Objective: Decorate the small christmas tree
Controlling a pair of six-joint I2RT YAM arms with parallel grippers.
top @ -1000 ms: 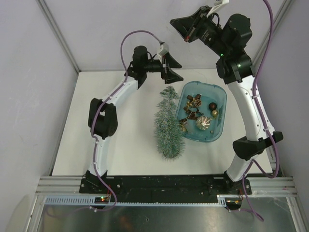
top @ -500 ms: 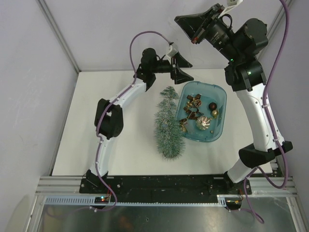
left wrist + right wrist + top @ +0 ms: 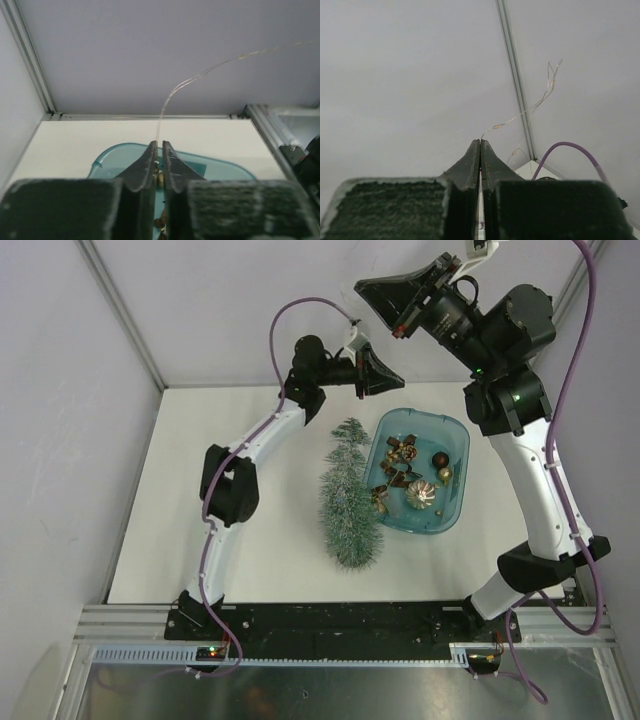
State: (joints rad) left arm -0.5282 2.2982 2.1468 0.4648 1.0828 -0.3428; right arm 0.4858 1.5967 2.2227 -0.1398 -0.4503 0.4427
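Note:
The small christmas tree [image 3: 350,498] lies on its side on the white table, tip toward the back wall, right beside the blue tray [image 3: 455,445]. My left gripper [image 3: 388,377] hovers above the tray's [image 3: 117,154] far left corner. Its jaws are nearly together on a thin light wire [image 3: 172,92] that rises from the left gripper [image 3: 160,146] and arcs off to the right. High near the back wall, my right gripper [image 3: 372,292] is shut on the same kind of wire [image 3: 532,106], which leaves the right gripper [image 3: 480,141] and curls up to the right.
The tray holds several small gold and brown ornaments [image 3: 418,492]. Enclosure walls and metal frame posts [image 3: 125,325] stand close on the left, back and right. A purple cable [image 3: 567,150] loops below the right gripper.
My left gripper, wide open a second ago, has closed on the wire and moved right toward the tray. The right arm has swung right and higher.

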